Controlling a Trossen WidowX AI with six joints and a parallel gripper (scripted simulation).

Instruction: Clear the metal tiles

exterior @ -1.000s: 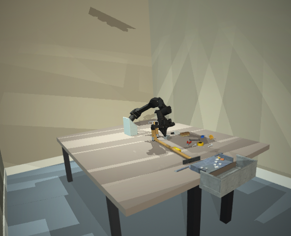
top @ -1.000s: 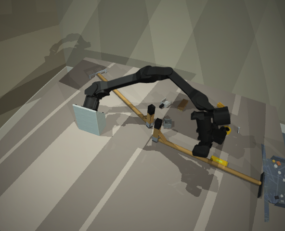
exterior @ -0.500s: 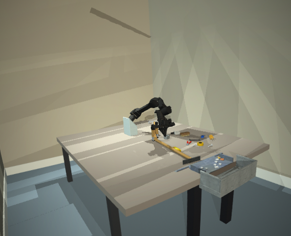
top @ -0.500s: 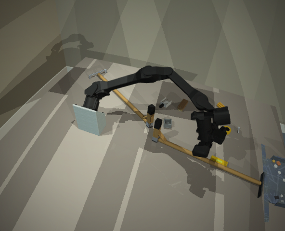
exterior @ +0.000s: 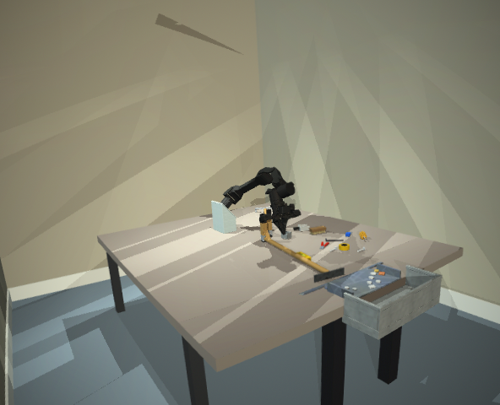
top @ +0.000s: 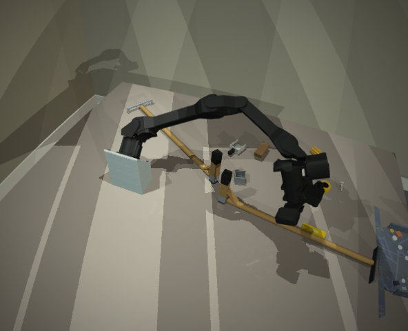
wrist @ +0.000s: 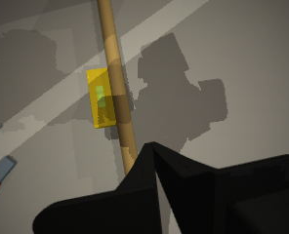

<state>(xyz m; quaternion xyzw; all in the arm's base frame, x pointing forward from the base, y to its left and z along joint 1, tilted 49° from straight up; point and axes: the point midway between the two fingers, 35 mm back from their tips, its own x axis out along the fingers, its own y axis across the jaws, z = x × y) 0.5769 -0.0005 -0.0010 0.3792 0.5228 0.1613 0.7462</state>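
My gripper [top: 287, 218] [exterior: 284, 235] [wrist: 149, 147] is shut and empty, above the table beside the scraper handle. The long scraper [top: 347, 251] [exterior: 317, 264] [wrist: 116, 73] lies on the table. Its upright wooden grip [top: 224, 187] is at the near end. Its black blade [top: 373, 265] [exterior: 328, 275] stands just before the steel bench plate [top: 389, 258] [exterior: 357, 281]. Several tiles [top: 400, 247] [exterior: 371, 286], white, orange, yellow and dark, lie spread on the plate. The grey catch box [exterior: 403, 307] is at the plate's far end; its inside is partly hidden.
A yellow level [top: 313, 230] [wrist: 92, 99] lies against the scraper handle. A second long tool with a rake head [top: 140, 105] lies behind. A brown block [top: 261, 150] [exterior: 317, 229], a grey tray [top: 240, 176], a yellow tape roll [exterior: 344, 246] and red-handled pliers [exterior: 323, 245] lie nearby.
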